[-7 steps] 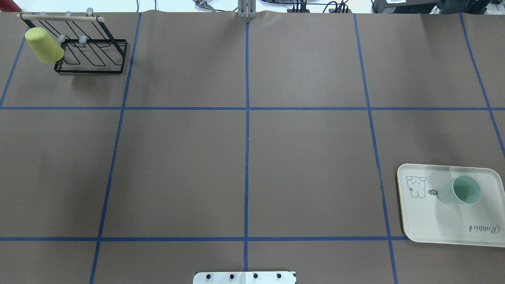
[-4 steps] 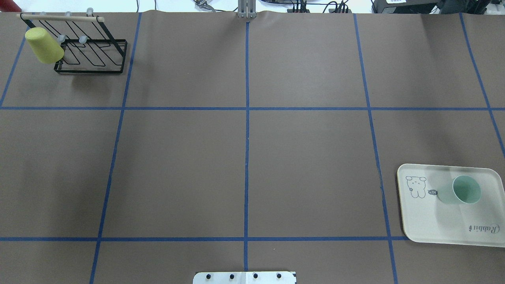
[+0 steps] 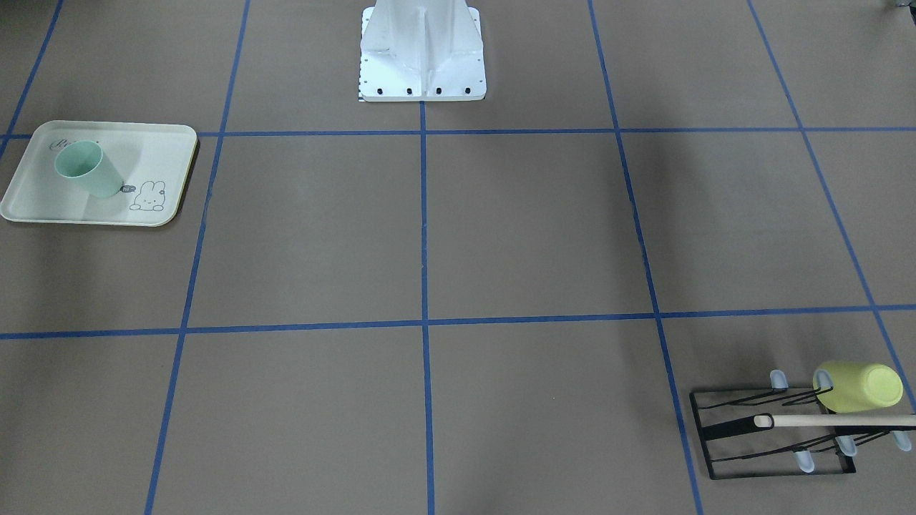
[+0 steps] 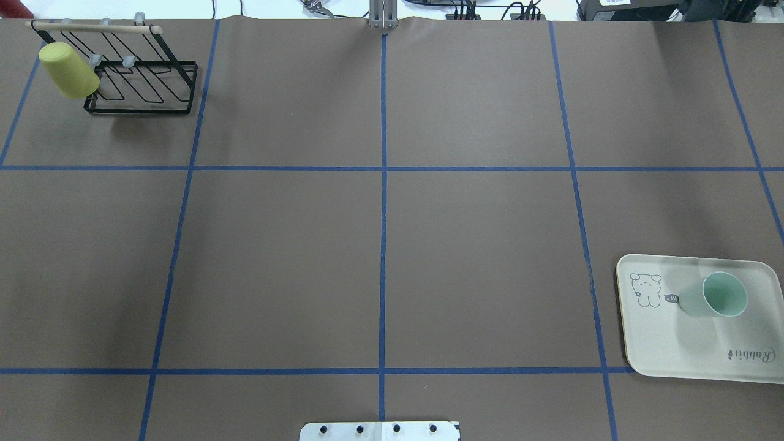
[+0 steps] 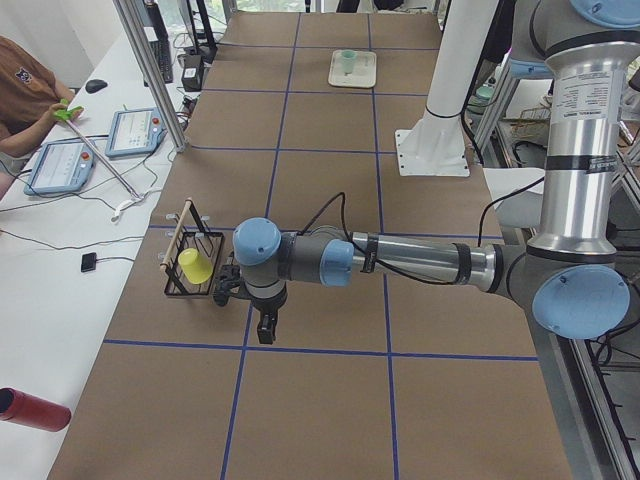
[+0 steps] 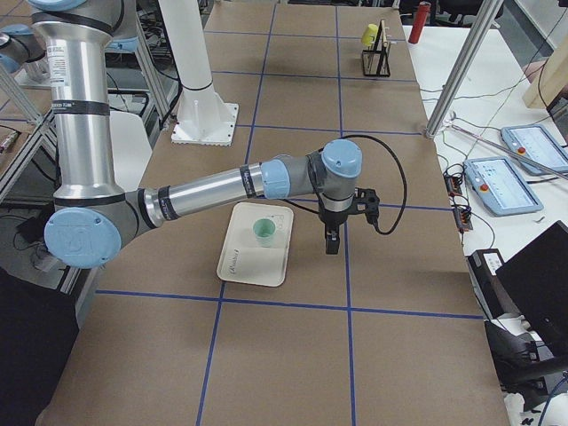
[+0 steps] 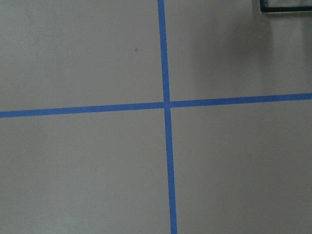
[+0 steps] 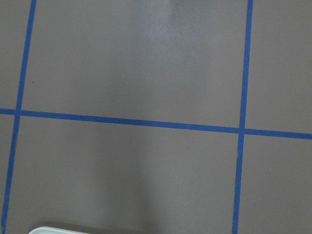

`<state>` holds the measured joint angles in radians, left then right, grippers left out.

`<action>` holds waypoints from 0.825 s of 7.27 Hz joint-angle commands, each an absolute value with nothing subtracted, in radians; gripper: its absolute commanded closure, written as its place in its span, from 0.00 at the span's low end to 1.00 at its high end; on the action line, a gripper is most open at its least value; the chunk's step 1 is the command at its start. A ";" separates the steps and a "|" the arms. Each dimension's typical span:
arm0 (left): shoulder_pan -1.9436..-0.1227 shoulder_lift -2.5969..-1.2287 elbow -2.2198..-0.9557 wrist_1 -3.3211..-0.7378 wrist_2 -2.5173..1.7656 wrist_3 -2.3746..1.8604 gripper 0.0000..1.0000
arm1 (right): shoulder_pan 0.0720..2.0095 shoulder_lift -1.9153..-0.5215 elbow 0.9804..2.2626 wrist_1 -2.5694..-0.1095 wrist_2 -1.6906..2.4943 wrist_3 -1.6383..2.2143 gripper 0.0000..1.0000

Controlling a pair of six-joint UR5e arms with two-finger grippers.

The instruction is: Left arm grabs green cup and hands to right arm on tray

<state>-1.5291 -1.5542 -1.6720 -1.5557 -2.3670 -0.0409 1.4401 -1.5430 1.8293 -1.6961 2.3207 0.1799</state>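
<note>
The mint-green cup (image 4: 713,297) stands upright on the cream rabbit tray (image 4: 686,349) at the table's right front; both also show in the front view, the cup (image 3: 89,169) on the tray (image 3: 43,204). The left arm's gripper (image 5: 265,330) shows only in the left side view, hanging over bare table beside the rack; I cannot tell whether it is open or shut. The right arm's gripper (image 6: 331,241) shows only in the right side view, just beyond the tray (image 6: 244,262) and apart from the cup (image 6: 264,233); I cannot tell its state either.
A yellow-green cup (image 4: 68,70) hangs on a black wire rack (image 4: 147,92) at the far left corner. The robot's white base (image 3: 422,64) stands at the near middle edge. Blue tape lines grid the brown table. An operator sits at the side in the left side view.
</note>
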 commanded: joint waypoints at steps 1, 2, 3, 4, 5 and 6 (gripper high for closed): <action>-1.548 -1.513 -1.713 -1.525 -2.405 -0.044 0.00 | 1.442 -1.566 1.809 -1.697 2.309 0.178 0.00; -1.548 -1.482 -1.753 -1.526 -2.398 -0.049 0.00 | 1.442 -1.577 1.809 -1.697 2.303 0.179 0.00; -1.548 -1.480 -1.755 -1.526 -2.399 -0.052 0.00 | 1.443 -1.592 1.809 -1.691 2.286 0.179 0.00; -1.548 -1.483 -1.755 -1.528 -2.399 -0.054 0.00 | 1.443 -1.592 1.806 -1.689 2.286 0.179 0.00; -1.546 -1.483 -1.756 -1.528 -2.401 -0.054 0.00 | 1.448 -1.598 1.804 -1.689 2.290 0.179 0.00; -1.543 -1.488 -1.755 -1.529 -2.401 -0.052 0.00 | 1.448 -1.598 1.805 -1.689 2.298 0.179 0.00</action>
